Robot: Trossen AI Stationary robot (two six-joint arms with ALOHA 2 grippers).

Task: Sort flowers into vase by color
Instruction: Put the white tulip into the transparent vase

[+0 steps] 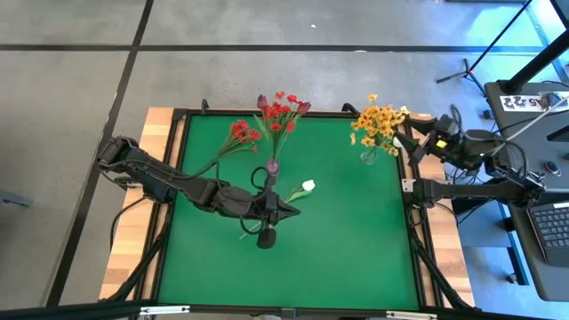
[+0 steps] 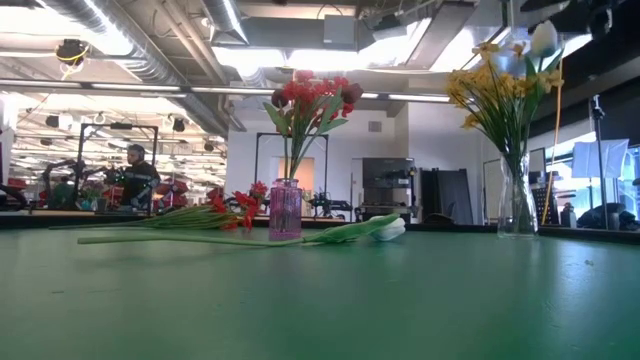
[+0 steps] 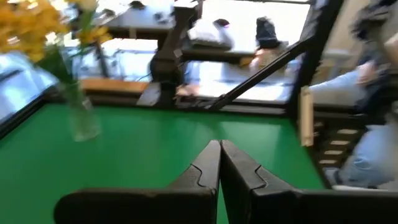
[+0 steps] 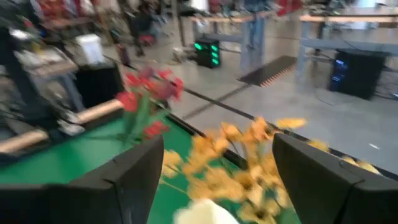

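A purple vase (image 1: pixel 272 166) holds red sprays and maroon buds (image 1: pixel 281 110). A clear vase (image 1: pixel 368 156) holds yellow-orange sprays (image 1: pixel 379 119), and a white bud (image 2: pixel 543 38) stands among them. One red spray (image 1: pixel 240 133) and one white bud (image 1: pixel 308 186) lie flat on the green mat on their long stems. My left gripper (image 1: pixel 291 211) is shut and hovers over the lying white bud's stem; nothing shows between its fingers (image 3: pixel 211 163). My right gripper (image 1: pixel 412 135) is open beside the yellow bouquet, with a white bud (image 4: pixel 205 213) and the yellow blooms (image 4: pixel 242 155) between its fingers.
A green mat (image 1: pixel 356 240) covers the table inside a black frame (image 1: pixel 418 267). Its near half is bare. The right arm comes in over the table's right edge. Tripods and a laptop stand to the right of the table. People sit in the room beyond the table.
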